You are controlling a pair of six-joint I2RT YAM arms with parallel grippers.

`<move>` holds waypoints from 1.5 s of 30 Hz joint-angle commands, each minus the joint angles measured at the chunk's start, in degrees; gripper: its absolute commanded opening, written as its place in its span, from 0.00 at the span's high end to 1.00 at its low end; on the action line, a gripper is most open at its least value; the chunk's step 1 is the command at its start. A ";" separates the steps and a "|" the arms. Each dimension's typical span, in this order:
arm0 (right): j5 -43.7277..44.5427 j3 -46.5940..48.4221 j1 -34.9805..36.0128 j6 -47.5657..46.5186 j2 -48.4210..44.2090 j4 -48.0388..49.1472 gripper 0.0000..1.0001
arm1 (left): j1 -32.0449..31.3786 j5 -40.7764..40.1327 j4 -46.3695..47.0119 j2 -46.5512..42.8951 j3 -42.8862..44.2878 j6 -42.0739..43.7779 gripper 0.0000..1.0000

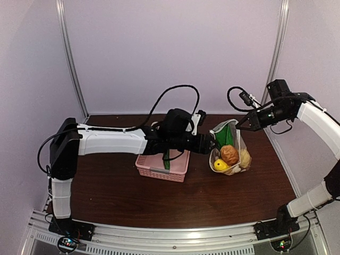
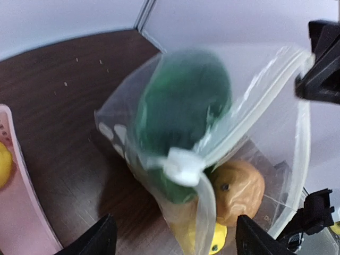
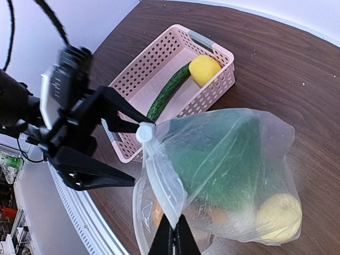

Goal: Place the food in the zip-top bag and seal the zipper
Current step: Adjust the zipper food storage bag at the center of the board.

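The dark worktop [image 1: 106, 196] has open wood in front of the pink basket [image 1: 159, 172], which holds a cucumber [image 3: 167, 93] and a lemon [image 3: 204, 69]. Just to the basket's right stands the zip-top bag [image 1: 231, 151], short of the worktop's right edge. The right hand [image 3: 172, 234] pinches the bag's mouth edge. The left hand [image 2: 175, 228] gapes wide at the white zipper tab [image 2: 183, 166].

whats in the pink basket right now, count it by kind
cucumber: 1
yellow lemon: 1
total in view in the pink basket: 2
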 commanded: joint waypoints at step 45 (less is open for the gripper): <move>22.99 1.04 -2.28 -4.37 -4.80 4.90 1.00 | 2.69 5.08 -8.09 18.09 30.66 -0.30 1.00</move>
